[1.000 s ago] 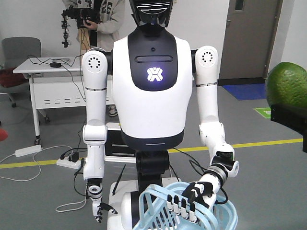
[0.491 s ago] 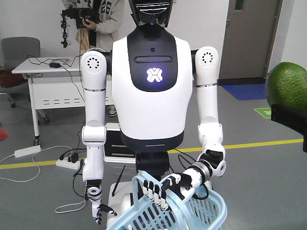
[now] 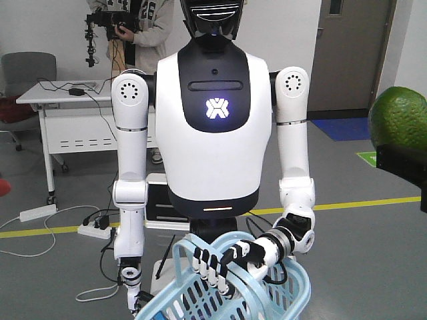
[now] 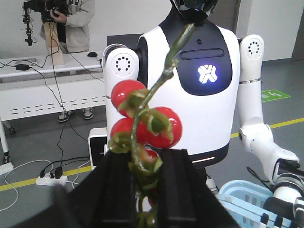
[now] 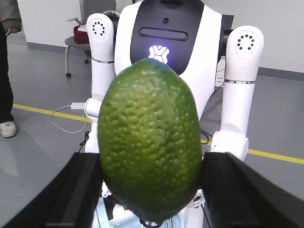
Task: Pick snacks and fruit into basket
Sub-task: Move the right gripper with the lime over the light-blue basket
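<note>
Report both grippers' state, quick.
Left gripper: shut on the cherry tomatoes, holding them by the vine.
Right gripper: shut on the fruit.

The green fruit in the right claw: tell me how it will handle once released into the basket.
The fruit looks oval and firm, so it will likely roll. Its pebbly skin probably grips the right claw well. It appears bulky and may land heavily in the basket.
</note>
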`<state>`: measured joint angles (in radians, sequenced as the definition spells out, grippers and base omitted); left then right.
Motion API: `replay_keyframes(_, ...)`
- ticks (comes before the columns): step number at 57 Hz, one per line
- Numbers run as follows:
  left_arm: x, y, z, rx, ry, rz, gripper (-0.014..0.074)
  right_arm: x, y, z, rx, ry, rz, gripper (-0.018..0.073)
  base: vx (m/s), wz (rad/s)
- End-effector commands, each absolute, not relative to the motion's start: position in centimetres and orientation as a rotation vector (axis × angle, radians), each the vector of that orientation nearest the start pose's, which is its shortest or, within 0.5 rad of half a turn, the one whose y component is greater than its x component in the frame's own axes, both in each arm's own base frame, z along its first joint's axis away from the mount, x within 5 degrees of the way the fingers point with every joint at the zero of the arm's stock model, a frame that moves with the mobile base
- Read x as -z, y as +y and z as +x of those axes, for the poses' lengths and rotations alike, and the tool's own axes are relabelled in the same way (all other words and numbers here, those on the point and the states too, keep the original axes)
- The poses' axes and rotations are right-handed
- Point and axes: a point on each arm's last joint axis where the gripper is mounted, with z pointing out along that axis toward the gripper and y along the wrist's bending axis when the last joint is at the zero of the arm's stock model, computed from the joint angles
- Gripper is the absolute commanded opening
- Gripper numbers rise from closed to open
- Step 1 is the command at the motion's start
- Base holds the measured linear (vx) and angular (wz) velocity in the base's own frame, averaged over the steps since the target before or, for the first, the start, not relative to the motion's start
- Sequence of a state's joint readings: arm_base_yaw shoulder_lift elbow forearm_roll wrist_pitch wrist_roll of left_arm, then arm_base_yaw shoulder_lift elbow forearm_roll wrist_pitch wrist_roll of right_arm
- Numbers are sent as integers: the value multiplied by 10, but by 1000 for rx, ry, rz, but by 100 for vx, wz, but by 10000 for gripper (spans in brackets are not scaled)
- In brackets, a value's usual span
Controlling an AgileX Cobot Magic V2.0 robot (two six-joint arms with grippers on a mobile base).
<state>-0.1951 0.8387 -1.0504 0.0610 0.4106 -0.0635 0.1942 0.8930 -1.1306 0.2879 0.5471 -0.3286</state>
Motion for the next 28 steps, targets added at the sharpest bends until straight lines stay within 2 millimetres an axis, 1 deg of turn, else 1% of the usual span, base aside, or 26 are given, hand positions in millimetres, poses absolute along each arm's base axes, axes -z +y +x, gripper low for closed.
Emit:
replay_keyframes(1, -461, -30, 156, 158, 1558, 129, -6, -467, 44, 164, -203, 1629, -313, -6, 7, 1)
replay_keyframes(28, -461, -30, 156, 158, 1558, 129, -6, -467, 44, 164, -203, 1629, -313, -6, 5, 0)
